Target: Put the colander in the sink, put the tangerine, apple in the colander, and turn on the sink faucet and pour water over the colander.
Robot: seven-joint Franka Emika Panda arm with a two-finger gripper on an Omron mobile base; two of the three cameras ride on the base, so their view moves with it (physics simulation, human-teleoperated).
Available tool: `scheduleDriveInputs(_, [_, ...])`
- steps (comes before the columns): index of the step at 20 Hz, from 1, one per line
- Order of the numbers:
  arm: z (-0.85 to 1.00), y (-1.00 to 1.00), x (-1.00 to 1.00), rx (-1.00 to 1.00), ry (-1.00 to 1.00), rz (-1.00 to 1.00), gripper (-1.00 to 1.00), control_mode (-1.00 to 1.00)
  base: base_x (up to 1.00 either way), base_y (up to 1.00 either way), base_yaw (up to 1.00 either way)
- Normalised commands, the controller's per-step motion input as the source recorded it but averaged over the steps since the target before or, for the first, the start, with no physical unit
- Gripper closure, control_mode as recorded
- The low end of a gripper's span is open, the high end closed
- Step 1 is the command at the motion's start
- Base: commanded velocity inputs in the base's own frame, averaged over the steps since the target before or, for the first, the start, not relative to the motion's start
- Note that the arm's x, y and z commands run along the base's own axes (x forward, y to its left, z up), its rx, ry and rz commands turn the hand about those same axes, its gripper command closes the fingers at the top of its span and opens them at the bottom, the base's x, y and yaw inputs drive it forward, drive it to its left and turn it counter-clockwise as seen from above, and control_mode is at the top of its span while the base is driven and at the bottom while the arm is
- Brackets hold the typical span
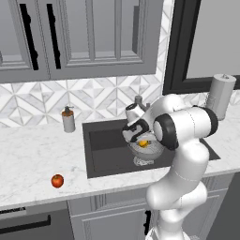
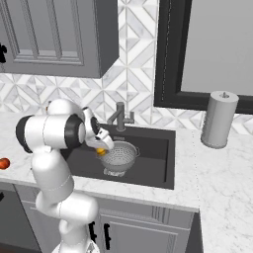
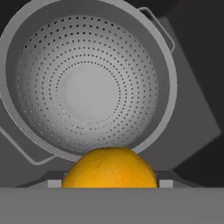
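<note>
While my gripper [image 1: 142, 142] is clamped on the tangerine [image 3: 109, 168] above the colander [image 3: 87, 78] in the sink [image 2: 153, 163], the apple [image 1: 57, 181] rests on the tabletop [image 1: 28, 159] at nine o'clock.

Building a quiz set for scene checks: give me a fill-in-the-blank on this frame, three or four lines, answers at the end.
1. The colander sits inside the ____.
2. The gripper holds the ____ just above the colander's rim.
3. The apple lies on the ____, left of the sink.
4. The inside of the colander holds ____ fruit.

Missing words: sink; tangerine; counter; no
</note>
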Motion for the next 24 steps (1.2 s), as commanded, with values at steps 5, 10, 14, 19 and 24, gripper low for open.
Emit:
scheduleDriveInputs(5, [-0.14, -0.17, 0.18, 0.00, -0.06, 0.10, 1.00, -1.00, 0.00, 0.00, 0.00])
scheduleDriveInputs(10, [-0.14, -0.13, 0.12, 0.00, -0.05, 0.13, 1.00, -1.00, 0.00, 0.00, 0.00])
scheduleDriveInputs(14, [-0.19, -0.08, 0.01, 0.01, -0.02, 0.13, 1.00, -1.00, 0.00, 0.00, 0.00])
scheduleDriveInputs(19, [-0.16, -0.10, 0.03, 0.03, 0.00, 0.12, 1.00, -1.00, 0.00, 0.00, 0.00])
scheduleDriveInputs(24, [-0.09, -0.12, 0.10, 0.04, 0.00, 0.09, 1.00, -1.00, 0.00, 0.00, 0.00])
